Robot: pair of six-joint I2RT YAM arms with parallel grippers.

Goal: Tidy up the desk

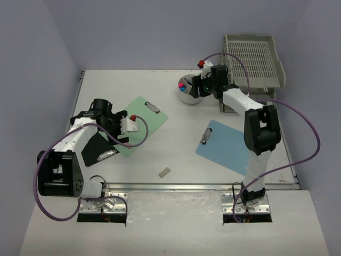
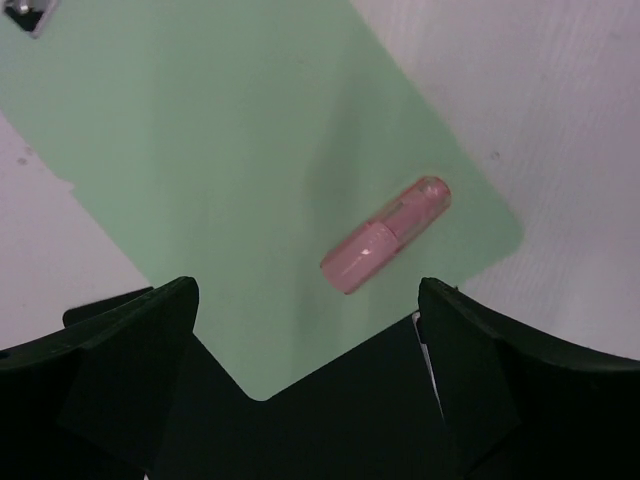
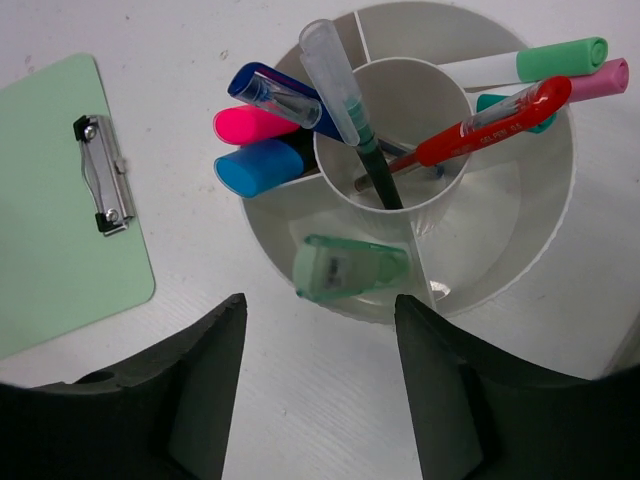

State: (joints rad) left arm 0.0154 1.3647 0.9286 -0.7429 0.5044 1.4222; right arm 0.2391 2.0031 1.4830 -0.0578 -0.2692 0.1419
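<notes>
Your desk (image 1: 181, 138) filled the space between the lilac walls, with both arms reaching out over it from the near rail. Your left gripper (image 2: 305, 295) hung low over the green clipboard (image 1: 143, 121) on the left side of the desk. Its fingers were spread wide with nothing between them. A small pink tube (image 2: 386, 235) lay flat on that clipboard just ahead of the fingertips, touching neither one. A black clipboard (image 1: 98, 145) lay partly under the green one, beneath your left arm. Your right gripper (image 3: 320, 305) hovered at the far side above the round white organizer (image 3: 480, 250), with its jaws parted and holding nothing. A translucent green item (image 3: 350, 267) rested at the organizer's near rim, right in front of the fingers. A red pen (image 3: 480, 125) leaned out of the centre cup, and a pink highlighter (image 3: 250, 125) and a blue highlighter (image 3: 255, 165) stood in the outer ring. The grey trays (image 1: 256, 58) sat to the right of the organizer in the far right corner. A blue clipboard (image 1: 226, 146) lay beside your right arm, and a small grey block (image 1: 164, 172) lay near the front rail.
</notes>
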